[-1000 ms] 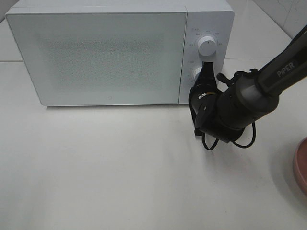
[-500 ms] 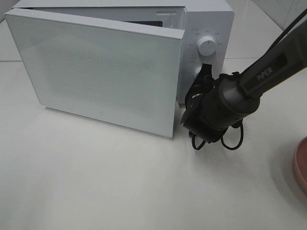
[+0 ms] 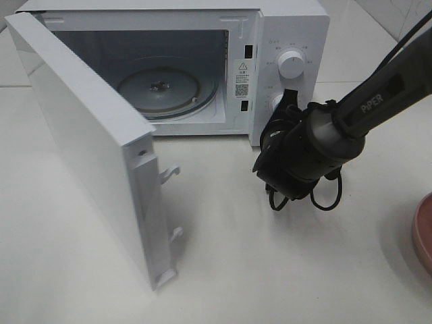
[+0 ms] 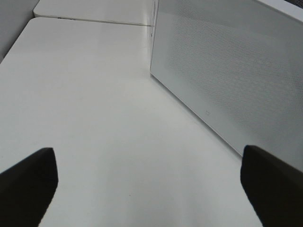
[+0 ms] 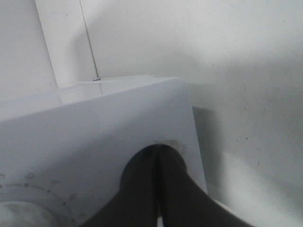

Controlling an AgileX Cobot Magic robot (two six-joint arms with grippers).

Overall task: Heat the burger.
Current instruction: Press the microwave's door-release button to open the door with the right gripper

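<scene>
White hinged microwave door (image 3: 88,162) stands wide, jutting over the pale table (image 3: 229,277); the left gripper (image 4: 150,187), jaws spread and empty, could clip it reaching in. Bare round glass turntable (image 3: 158,88) inside. Black right gripper (image 5: 158,153) clenched on nothing, tips at the white control panel (image 3: 300,40), might snag a dial when backing off. No burger in any view, so its look and place can't be told; pink round plate (image 3: 424,233) at far right edge

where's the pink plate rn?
Exterior high view: the pink plate lies on the table at the far right edge, mostly out of frame, past the right arm, apart from the open microwave.
</scene>
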